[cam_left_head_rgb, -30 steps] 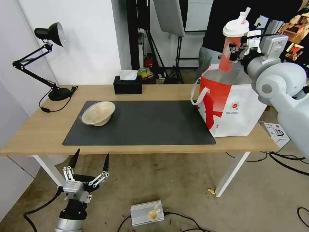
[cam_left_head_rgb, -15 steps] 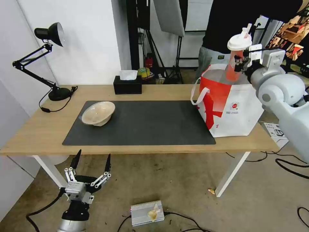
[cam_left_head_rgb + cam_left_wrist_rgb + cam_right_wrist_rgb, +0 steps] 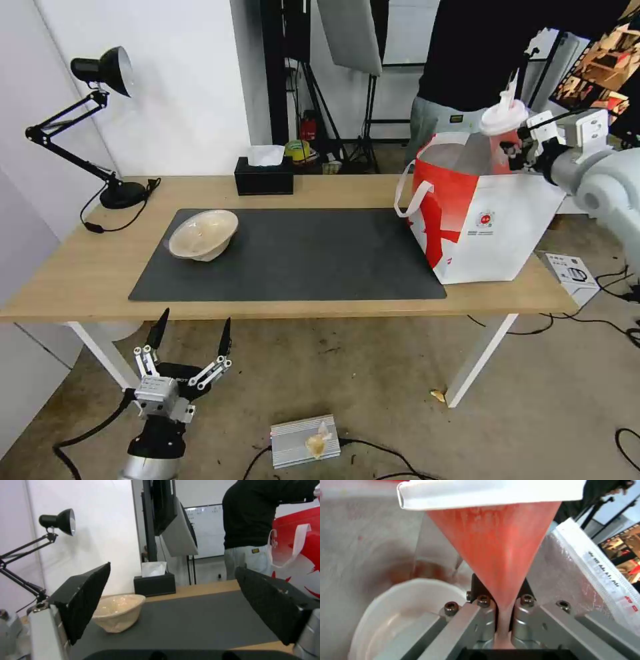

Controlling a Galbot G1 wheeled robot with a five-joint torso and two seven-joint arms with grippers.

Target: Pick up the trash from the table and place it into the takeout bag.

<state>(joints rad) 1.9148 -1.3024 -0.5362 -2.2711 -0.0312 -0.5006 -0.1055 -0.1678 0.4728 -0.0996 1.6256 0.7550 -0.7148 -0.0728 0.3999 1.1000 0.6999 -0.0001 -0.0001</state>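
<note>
The red cup with white lid and straw stands half sunk in the open mouth of the takeout bag, and my right gripper is shut on it. Seen from the right wrist, the cup is pinched flat between the fingers of that gripper, above a deep white bowl lying against the foil lining. A shallow beige bowl rests on the dark mat at its left end. My left gripper hangs open below the table's front edge.
A black tissue box stands at the table's back edge and a black desk lamp at the far left. A person in black stands behind the bag. A metal box and cables lie on the floor.
My right gripper has carried the red cup rightward and down, from the bag's mouth deeper into the bag. The left arm has hardly moved.
</note>
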